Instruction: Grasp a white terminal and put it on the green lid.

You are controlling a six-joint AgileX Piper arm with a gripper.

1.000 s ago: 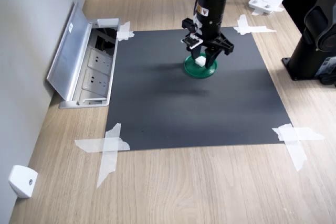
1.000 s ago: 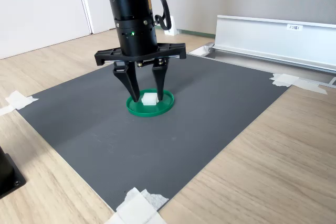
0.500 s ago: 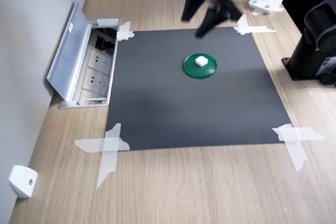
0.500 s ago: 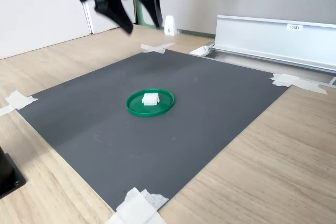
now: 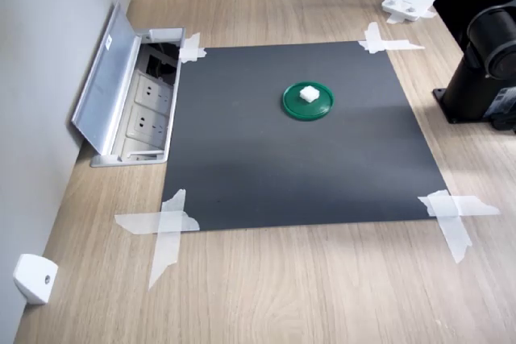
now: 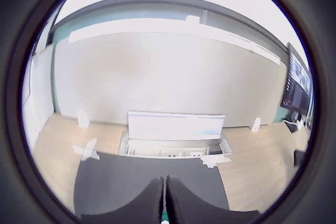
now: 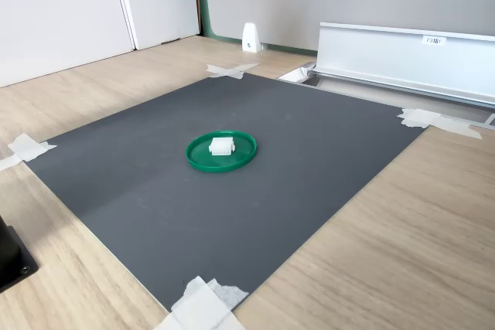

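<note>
1. Gripper (image 6: pixel 164 203): seen in the wrist view, where its two dark fingers stand pressed together with no gap and nothing between them. It is raised high, facing the wall across the mat; only part of it shows at the first exterior view's top edge.
2. Flat, round, dark green plastic lid (image 5: pixel 308 101) (image 7: pixel 221 151): lies flat on the dark grey square mat (image 5: pixel 298 167) (image 7: pixel 232 199), toward the mat's far half in the first exterior view.
3. Small white, roughly cubic plastic terminal (image 5: pixel 308 94) (image 7: pixel 221 145): rests inside the lid's raised rim, near its centre, in both exterior views. It is the lid's only content.
4. Mat fixing: strips of white tape (image 5: pixel 165 227) (image 7: pixel 199 307) hold the mat's corners to the light wooden tabletop (image 5: pixel 282 288) (image 7: pixel 402 253).
5. Recessed silver socket box (image 5: pixel 145 106) (image 6: pixel 176 148): sunk in the tabletop just beside the mat's edge at the first exterior view's left, its hinged metal cover (image 5: pixel 105 78) (image 7: pixel 406 50) standing open. Power outlets are visible inside.
6. Small white wedge-shaped piece (image 5: pixel 34 277): sits against the wall, well apart from the mat.
</note>
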